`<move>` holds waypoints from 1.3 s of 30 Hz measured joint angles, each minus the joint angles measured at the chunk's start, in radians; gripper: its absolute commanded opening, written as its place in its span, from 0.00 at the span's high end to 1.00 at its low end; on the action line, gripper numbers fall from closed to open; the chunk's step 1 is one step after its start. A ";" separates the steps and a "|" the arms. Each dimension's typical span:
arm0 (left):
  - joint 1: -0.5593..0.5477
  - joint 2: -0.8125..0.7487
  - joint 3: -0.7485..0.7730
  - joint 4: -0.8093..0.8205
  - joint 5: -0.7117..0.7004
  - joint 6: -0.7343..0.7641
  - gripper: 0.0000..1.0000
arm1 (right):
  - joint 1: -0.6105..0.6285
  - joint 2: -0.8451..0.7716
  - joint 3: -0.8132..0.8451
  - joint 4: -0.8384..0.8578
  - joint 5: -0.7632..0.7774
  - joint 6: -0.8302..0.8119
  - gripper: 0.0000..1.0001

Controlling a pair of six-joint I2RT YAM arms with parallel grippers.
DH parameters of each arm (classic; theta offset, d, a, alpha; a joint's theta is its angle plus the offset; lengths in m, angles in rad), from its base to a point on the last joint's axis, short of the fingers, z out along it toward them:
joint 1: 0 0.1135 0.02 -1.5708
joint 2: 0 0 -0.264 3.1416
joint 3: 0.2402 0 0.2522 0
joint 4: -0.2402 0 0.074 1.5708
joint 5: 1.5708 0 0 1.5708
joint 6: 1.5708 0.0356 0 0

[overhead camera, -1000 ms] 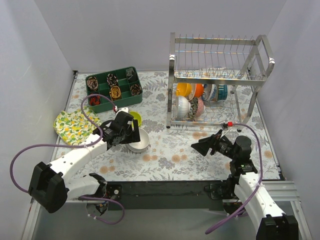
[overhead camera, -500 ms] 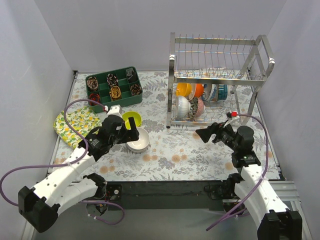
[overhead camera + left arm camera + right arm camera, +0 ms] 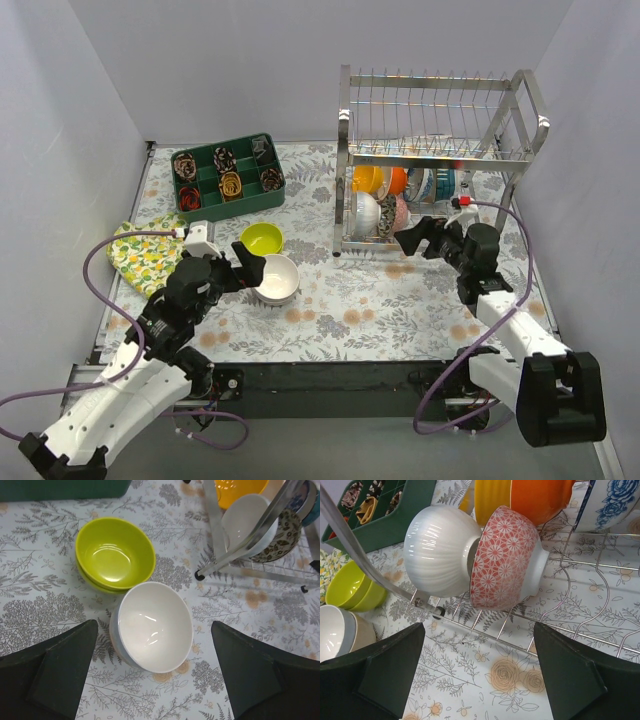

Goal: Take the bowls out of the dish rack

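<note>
The chrome dish rack (image 3: 440,155) stands at the back right. Its lower tier holds a yellow bowl (image 3: 367,179), an orange bowl (image 3: 397,180), a blue-patterned bowl (image 3: 432,184), a white ribbed bowl (image 3: 437,550) and a red-patterned bowl (image 3: 502,557), all on edge. On the table stand stacked lime-green bowls (image 3: 115,552) and a white bowl (image 3: 156,626) nested in others. My left gripper (image 3: 247,266) is open and empty, just above and near of the white bowl. My right gripper (image 3: 420,240) is open and empty, in front of the red-patterned bowl.
A dark green compartment tray (image 3: 227,177) with small round items sits at the back left. A lemon-print cloth (image 3: 145,250) lies at the left edge. The rack's front left leg (image 3: 200,575) stands close to the lime-green bowls. Grey walls close in both sides.
My left gripper has risen from the white bowl, which stays on the table. My right gripper has moved forward and up to the rack's lower tier.
</note>
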 measured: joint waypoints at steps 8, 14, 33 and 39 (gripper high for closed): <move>0.000 -0.081 -0.014 0.040 -0.004 0.013 0.02 | 0.022 0.196 0.078 0.095 0.013 0.021 0.02; 0.000 -0.074 -0.014 0.051 -0.004 0.024 0.02 | 0.037 0.317 0.130 0.142 0.034 0.022 0.01; 0.005 -0.065 -0.014 0.052 0.003 0.042 0.02 | 0.054 0.499 0.157 0.256 0.033 -0.002 0.19; 0.012 -0.065 -0.014 0.052 0.005 0.043 0.02 | 0.057 0.494 0.158 0.259 0.031 -0.019 0.55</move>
